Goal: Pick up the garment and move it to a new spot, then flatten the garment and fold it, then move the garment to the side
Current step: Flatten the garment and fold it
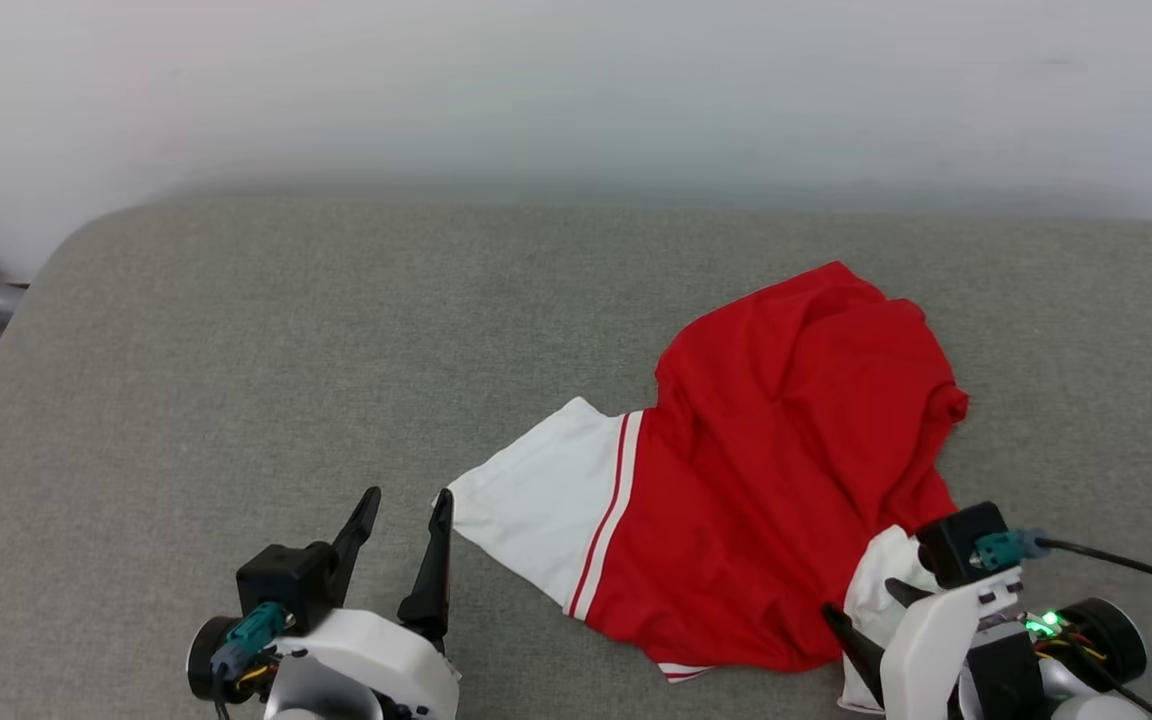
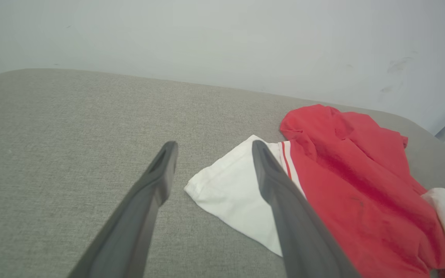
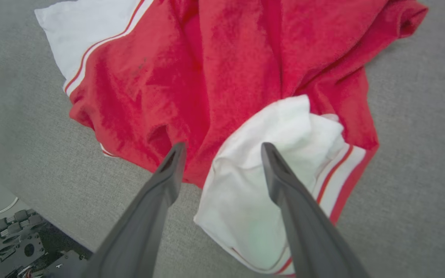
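The garment (image 1: 786, 450) lies rumpled on the grey table (image 1: 236, 350), its red body bunched. One white sleeve (image 1: 536, 500) is spread flat toward our left hand (image 1: 406, 500), which stands wide open and empty just beside the cuff. Our right hand (image 1: 861, 600), equally open and holding nothing, hovers over the garment's other sleeve (image 3: 284, 127). To flatten it, we judge it best to pinch each sleeve near its cuff and draw them apart, low over the table. The right wrist view shows that other sleeve crumpled and doubled over; in the head view our own hand hides most of it.
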